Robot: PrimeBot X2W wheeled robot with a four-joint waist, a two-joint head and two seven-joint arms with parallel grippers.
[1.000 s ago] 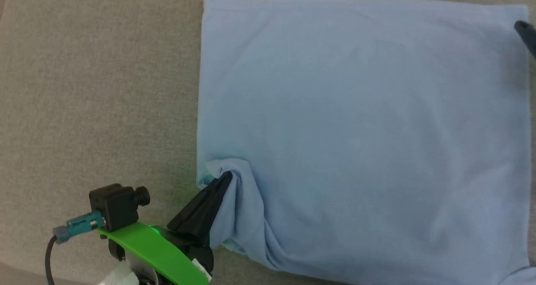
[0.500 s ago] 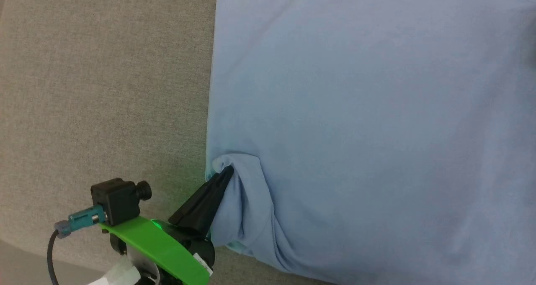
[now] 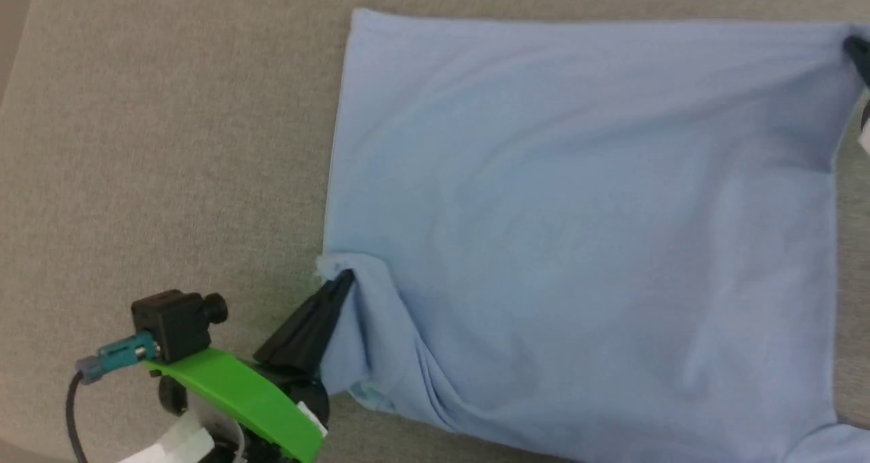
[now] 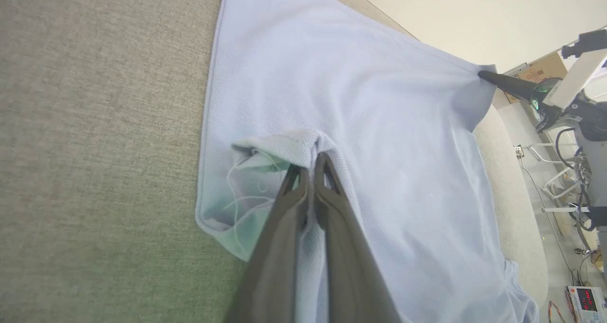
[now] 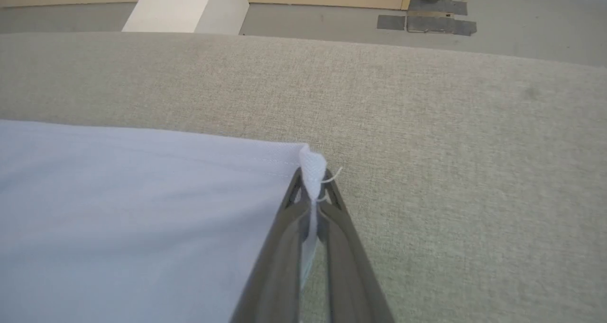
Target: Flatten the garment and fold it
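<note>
The garment (image 3: 578, 232), a light blue T-shirt, lies spread over the beige padded surface (image 3: 170, 143). My left gripper (image 3: 343, 281) is shut on a bunched fold at the garment's near left corner; the left wrist view shows the cloth (image 4: 308, 147) pinched between its dark fingers (image 4: 332, 218). My right gripper (image 3: 855, 47) sits at the far right corner, and its tip also shows in the left wrist view (image 4: 488, 75). In the right wrist view the right gripper (image 5: 310, 178) is shut on the hem corner (image 5: 313, 166), which stands slightly lifted.
Beige cushion stretches to the left (image 3: 136, 109) and beyond the hem (image 5: 427, 114). Past the cushion's far edge lie a floor with dark patches (image 5: 427, 24) and a white block (image 5: 185, 5). Cables and equipment stand off to the side (image 4: 578, 180).
The right gripper has closed on the far right hem corner and lifted it a little. The head camera has shifted. The left gripper keeps its hold on the bunched corner.
</note>
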